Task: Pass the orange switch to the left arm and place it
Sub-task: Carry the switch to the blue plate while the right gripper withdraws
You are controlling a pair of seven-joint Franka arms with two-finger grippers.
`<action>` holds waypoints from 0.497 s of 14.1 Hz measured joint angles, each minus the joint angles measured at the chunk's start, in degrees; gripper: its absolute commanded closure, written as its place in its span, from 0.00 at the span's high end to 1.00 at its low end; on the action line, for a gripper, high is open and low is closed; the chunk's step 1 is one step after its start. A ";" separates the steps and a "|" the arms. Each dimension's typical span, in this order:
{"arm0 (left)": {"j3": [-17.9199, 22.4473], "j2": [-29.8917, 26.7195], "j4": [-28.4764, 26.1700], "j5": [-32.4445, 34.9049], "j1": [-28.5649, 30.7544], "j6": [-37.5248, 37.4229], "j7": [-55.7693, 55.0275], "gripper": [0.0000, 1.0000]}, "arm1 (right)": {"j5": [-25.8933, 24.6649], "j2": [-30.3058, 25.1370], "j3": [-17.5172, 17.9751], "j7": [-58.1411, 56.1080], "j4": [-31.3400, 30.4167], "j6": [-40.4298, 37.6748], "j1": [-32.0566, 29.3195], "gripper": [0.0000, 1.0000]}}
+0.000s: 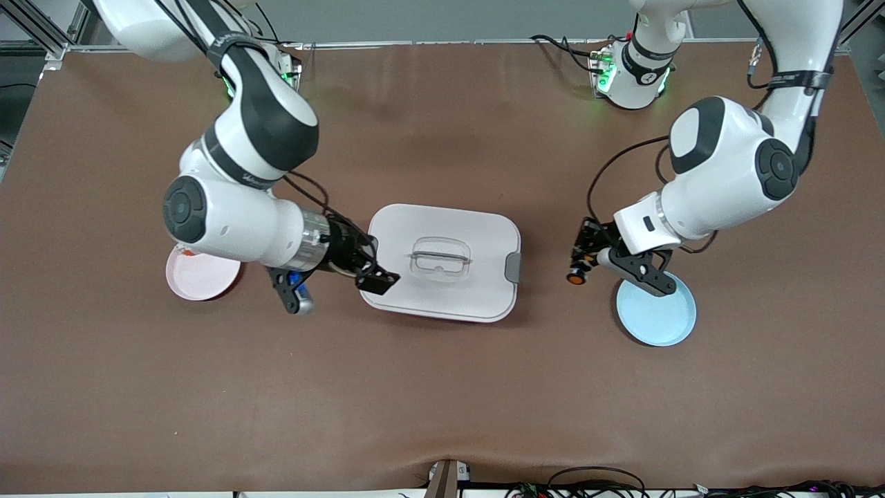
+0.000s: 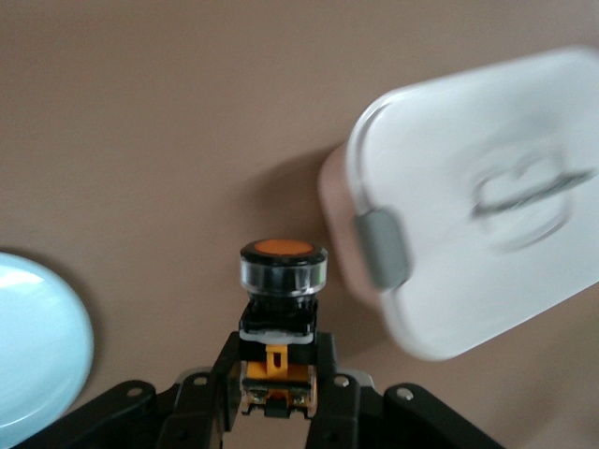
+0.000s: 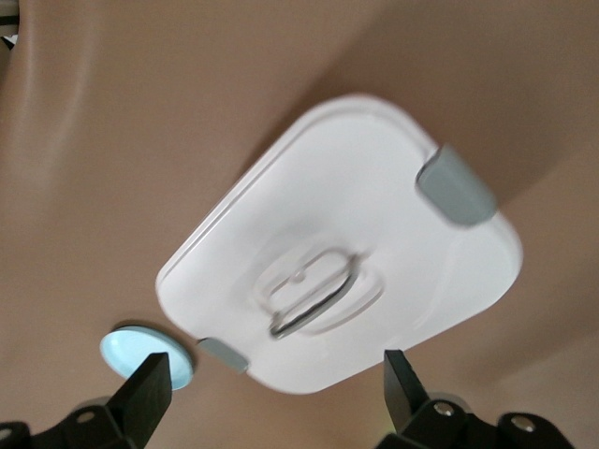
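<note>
My left gripper (image 1: pixel 581 263) is shut on the orange switch (image 1: pixel 575 277) and holds it over bare table between the box (image 1: pixel 442 235) and the light-blue plate (image 1: pixel 657 315). In the left wrist view the fingers (image 2: pixel 217 374) clamp the switch's black and orange body (image 2: pixel 278 360), with its orange cap pointing away from the wrist. My right gripper (image 1: pixel 377 277) is open and empty over the box's edge at the right arm's end. In the right wrist view its fingertips (image 3: pixel 150 383) stand wide apart above the box (image 3: pixel 346 243).
A pink plate (image 1: pixel 204 277) lies at the right arm's end, partly under that arm, with a small orange-red thing (image 1: pixel 185 252) at its rim. The light-blue plate also shows in the left wrist view (image 2: pixel 37 346) and the right wrist view (image 3: pixel 131 351). The box also shows in the left wrist view (image 2: pixel 468 187).
</note>
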 measured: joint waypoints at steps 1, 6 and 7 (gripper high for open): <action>0.01 0.07 -0.29 3.42 0.68 -1.18 2.07 0.00 | -1.38 -0.43 -0.04 -3.33 0.21 -1.89 -1.15 1.00; 0.03 0.43 -3.34 14.05 3.43 -1.78 16.53 0.00 | -6.35 -2.56 -0.17 -22.35 0.72 -10.31 -8.62 1.00; 0.04 0.60 -3.68 15.61 3.99 -1.73 19.88 0.00 | -7.73 -2.91 -0.18 -26.31 0.74 -11.97 -10.07 1.00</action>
